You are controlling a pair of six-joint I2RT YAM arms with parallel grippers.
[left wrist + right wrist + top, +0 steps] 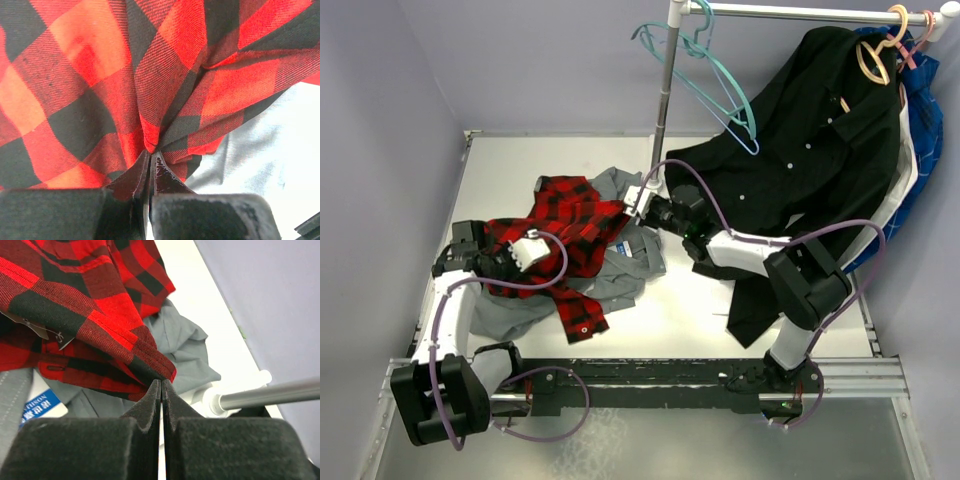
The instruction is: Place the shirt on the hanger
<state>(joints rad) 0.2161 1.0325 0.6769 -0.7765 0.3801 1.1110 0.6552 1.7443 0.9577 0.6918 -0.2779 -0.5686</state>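
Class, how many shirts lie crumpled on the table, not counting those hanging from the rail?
2. The red-and-black plaid flannel shirt lies left of centre on the table; the plain grey shirt spreads out beneath it. More may be hidden underneath.

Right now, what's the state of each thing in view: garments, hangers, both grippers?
shirt: crumpled on the table, on no hanger.
left gripper: shut on shirt, fabric bunched at its tips.
right gripper: shut on shirt's collar.
hanger: hanging from the rack, empty.
teal hanger: hanging beside it, empty.
grey shirt: rumpled, partly under the shirt.
black shirt: hung on the rack.
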